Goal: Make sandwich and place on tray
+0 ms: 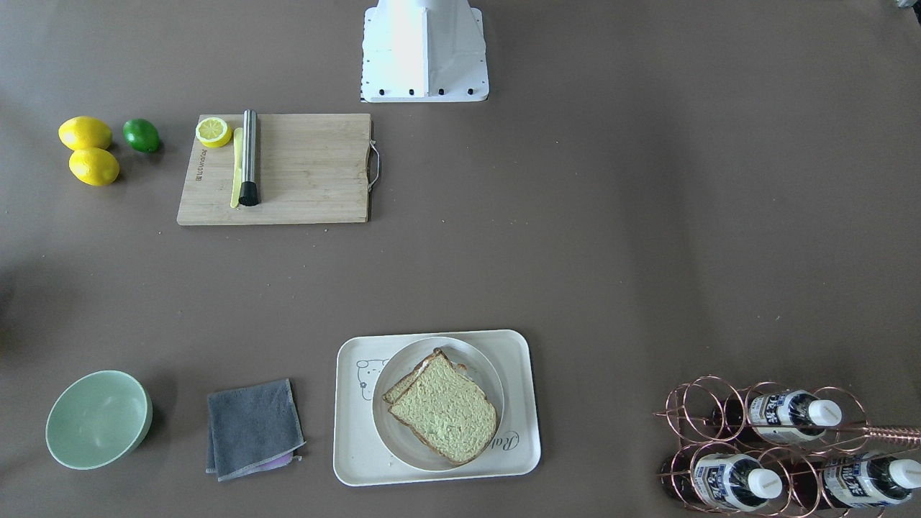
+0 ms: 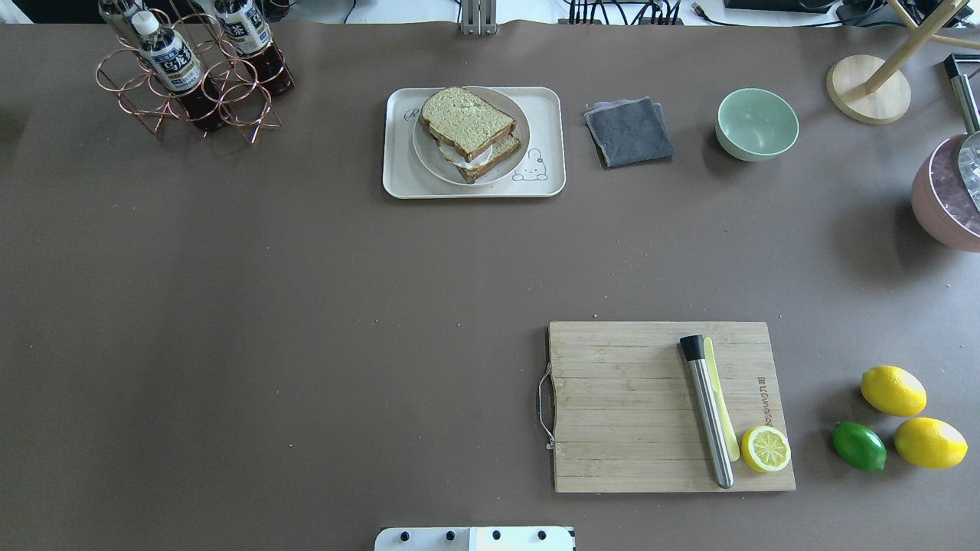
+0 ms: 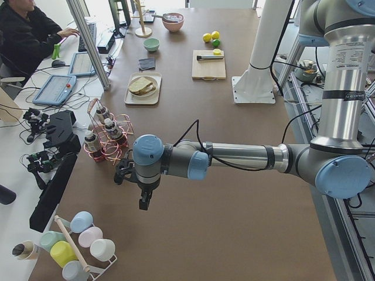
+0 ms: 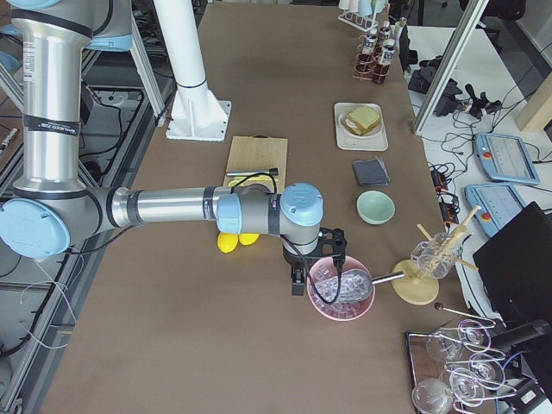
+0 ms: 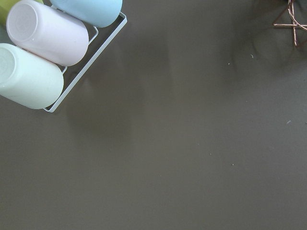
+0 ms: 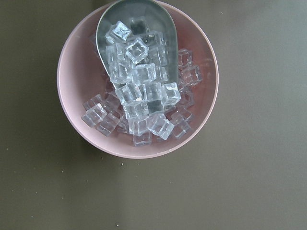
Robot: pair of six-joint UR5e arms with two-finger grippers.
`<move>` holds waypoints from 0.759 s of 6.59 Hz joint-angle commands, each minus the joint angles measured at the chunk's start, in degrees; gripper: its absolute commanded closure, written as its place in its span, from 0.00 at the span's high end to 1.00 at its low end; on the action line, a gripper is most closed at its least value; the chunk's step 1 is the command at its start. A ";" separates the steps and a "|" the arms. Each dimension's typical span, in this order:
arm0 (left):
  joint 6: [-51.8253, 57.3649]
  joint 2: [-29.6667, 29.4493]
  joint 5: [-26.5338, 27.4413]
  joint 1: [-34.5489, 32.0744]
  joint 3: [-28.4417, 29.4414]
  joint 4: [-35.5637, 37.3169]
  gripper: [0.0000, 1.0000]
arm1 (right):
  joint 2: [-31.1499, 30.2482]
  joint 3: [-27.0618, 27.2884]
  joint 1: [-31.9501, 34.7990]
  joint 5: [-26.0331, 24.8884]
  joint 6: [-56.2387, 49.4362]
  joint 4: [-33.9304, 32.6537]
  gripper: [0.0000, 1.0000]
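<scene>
The sandwich [image 1: 442,414], two bread slices with a white egg [image 2: 463,158] between them, lies on a round white plate [image 1: 392,432] on the cream tray [image 1: 352,446] at the table's far side. It also shows in the overhead view [image 2: 467,122] on the tray [image 2: 398,180]. My left gripper [image 3: 143,204] hangs over bare table at the table's left end, far from the tray. My right gripper [image 4: 297,283] hangs beside a pink bowl at the right end. I cannot tell whether either is open or shut. Neither wrist view shows fingers.
A wooden cutting board [image 2: 628,405] holds a steel bar, a yellow knife and a half lemon [image 2: 766,449]. Two lemons and a lime [image 2: 859,445] lie right of it. A grey cloth [image 2: 629,132], a green bowl [image 2: 756,124], a bottle rack [image 2: 191,69], a pink ice bowl [image 6: 136,79] and a mug rack [image 5: 43,57] stand around.
</scene>
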 commanded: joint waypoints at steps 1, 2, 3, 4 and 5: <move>0.00 0.18 -0.03 0.00 -0.25 -0.03 0.98 | -0.07 0.01 0.00 0.00 -0.02 0.00 1.00; 0.00 0.18 -0.03 0.00 -0.34 -0.03 0.98 | -0.25 -0.08 0.00 0.00 -0.02 0.00 1.00; -0.09 -0.08 -0.03 0.00 -0.34 -0.03 0.98 | -0.25 -0.08 0.00 0.00 0.07 0.00 1.00; 0.00 -0.08 -0.03 0.00 -0.34 -0.03 0.98 | -0.42 -0.08 0.00 0.00 0.15 0.00 1.00; 0.00 -0.17 -0.03 0.00 -0.34 -0.03 0.98 | -0.60 0.10 0.00 0.00 0.07 0.00 1.00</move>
